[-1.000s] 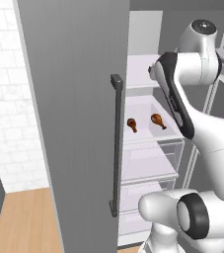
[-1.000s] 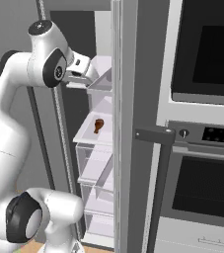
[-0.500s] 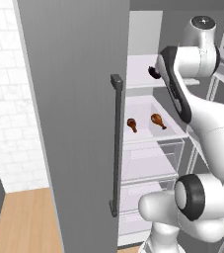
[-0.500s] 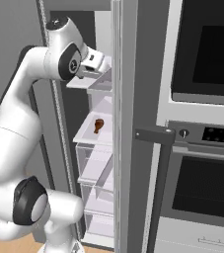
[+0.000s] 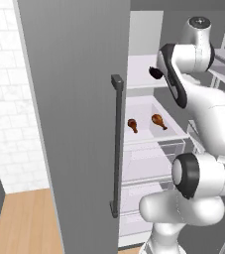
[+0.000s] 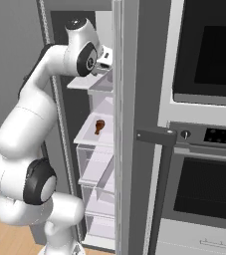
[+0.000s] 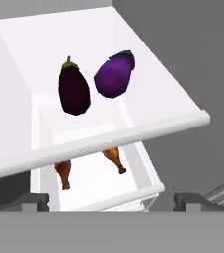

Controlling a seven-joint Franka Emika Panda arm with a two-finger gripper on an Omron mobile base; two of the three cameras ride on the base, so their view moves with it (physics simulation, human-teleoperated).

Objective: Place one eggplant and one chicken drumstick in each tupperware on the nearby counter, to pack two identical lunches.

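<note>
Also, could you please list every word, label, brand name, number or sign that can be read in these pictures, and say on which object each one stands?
No readable text anywhere.
Oven control panel: small pale marks, too small and blurred to read.
Fridge door, eggplants and chicken drumsticks: no labels or signs on them.

Eggplants point(image 7: 93, 81) on white shelf point(image 7: 153, 106)

occluded: two reddish-brown club-shaped chicken drumsticks point(image 7: 114, 157), tops behind white shelf lip point(image 7: 98, 143) | second drumstick hidden by grey fridge door point(image 6: 118, 149)
</note>
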